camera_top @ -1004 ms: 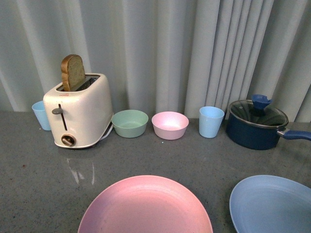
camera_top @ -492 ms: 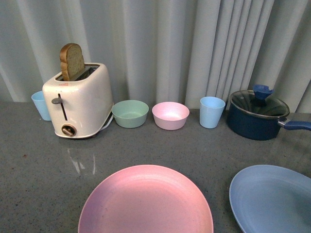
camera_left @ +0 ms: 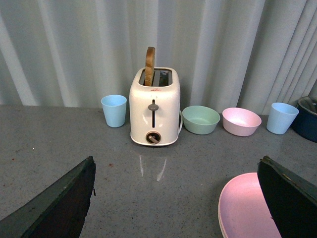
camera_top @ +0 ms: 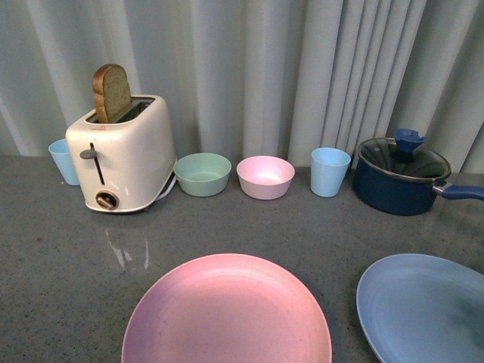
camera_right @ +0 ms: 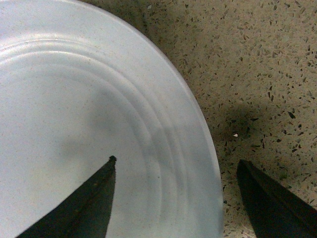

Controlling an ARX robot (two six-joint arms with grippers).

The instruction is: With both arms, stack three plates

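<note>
Countertop (camera_top: 60, 257), lower frame: your pink plate (camera_top: 227, 314) and blue plate (camera_top: 423, 310) lie unstacked; left gripper (camera_left: 176, 161) and right gripper (camera_right: 176, 161) gape empty.

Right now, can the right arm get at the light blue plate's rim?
Probably yes. The right pincer is open and straddles the rim of the light blue plate, one finger over the plate, one over the counter. Nothing lies between.
</note>
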